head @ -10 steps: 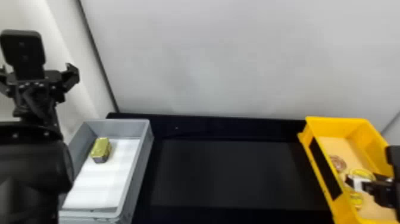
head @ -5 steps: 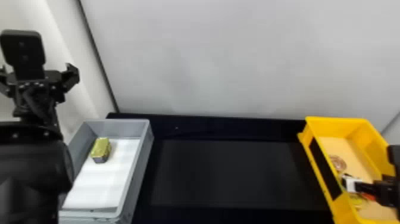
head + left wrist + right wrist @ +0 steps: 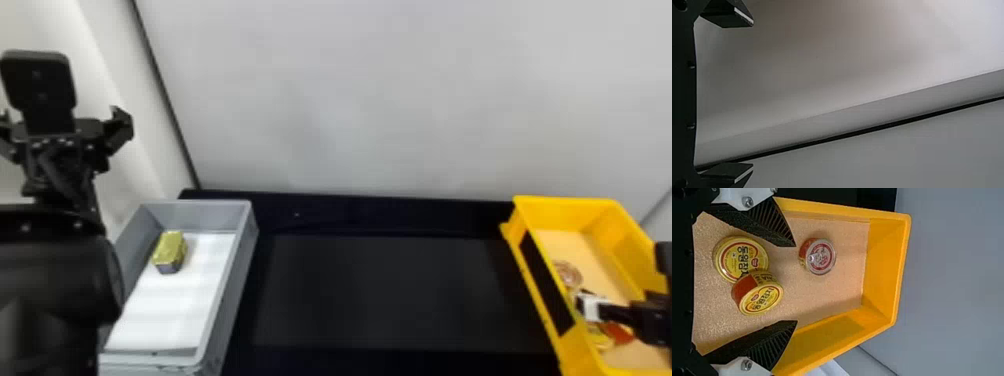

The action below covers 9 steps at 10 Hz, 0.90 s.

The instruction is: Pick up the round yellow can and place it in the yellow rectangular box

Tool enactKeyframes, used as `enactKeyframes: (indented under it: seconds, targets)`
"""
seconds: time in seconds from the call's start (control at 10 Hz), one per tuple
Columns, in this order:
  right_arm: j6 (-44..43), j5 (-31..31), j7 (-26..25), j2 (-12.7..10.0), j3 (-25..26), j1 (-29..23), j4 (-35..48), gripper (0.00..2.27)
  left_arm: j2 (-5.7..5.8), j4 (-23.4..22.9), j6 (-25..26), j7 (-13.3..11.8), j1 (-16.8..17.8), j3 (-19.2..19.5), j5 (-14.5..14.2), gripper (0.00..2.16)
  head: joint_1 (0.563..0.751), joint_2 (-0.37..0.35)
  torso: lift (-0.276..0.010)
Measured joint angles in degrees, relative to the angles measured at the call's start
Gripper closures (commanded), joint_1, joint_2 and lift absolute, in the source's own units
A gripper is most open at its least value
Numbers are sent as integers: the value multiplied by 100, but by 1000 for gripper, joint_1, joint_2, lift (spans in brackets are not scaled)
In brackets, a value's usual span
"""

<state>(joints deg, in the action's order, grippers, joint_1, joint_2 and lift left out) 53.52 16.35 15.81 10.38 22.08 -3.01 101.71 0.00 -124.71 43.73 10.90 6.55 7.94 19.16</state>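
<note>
Round yellow can (image 3: 761, 297), red side showing, is in the yellow rectangular box (image 3: 886, 258). Sits tilted, touching a second yellow can (image 3: 736, 260) and overlapping its edge in the right wrist view. That second can has its yellow lid face up. Small red-sided can (image 3: 819, 256) lies apart from those two, farther toward the far end of the same box, pull ring visible on top. Box floor is beige.

Right gripper (image 3: 620, 314) is at the box, over the yellow cans. Jaws spread, ribbed inner sides, pinching nothing. White brackets (image 3: 742, 196) bolted at the jaw bases.

Yellow box is on the right side of the black desk (image 3: 400, 295). Gray box (image 3: 237, 280) at the left side of the desk, white sheet (image 3: 165, 310) inside. Gold-topped block-shaped can (image 3: 170, 250) on that sheet, near the far left corner of the gray box.

Left gripper (image 3: 61, 112) is raised at far left, beyond the gray box in the head view, jaws wide apart, nothing between them. Pale wall (image 3: 360, 100) behind the desk.
</note>
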Motion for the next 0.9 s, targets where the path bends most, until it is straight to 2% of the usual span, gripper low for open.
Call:
enactKeyframes:
  seconds: [0.4, 0.9]
  targets:
    - [124, 7, 2, 85, 375, -13, 579, 121, 0, -1, 1, 0, -3, 8, 0, -2, 694, 14, -61]
    - [99, 12, -143, 486, 887, 302, 1925, 121, 0, -1, 0, 3, 9, -3, 0, -2, 694, 14, -61]
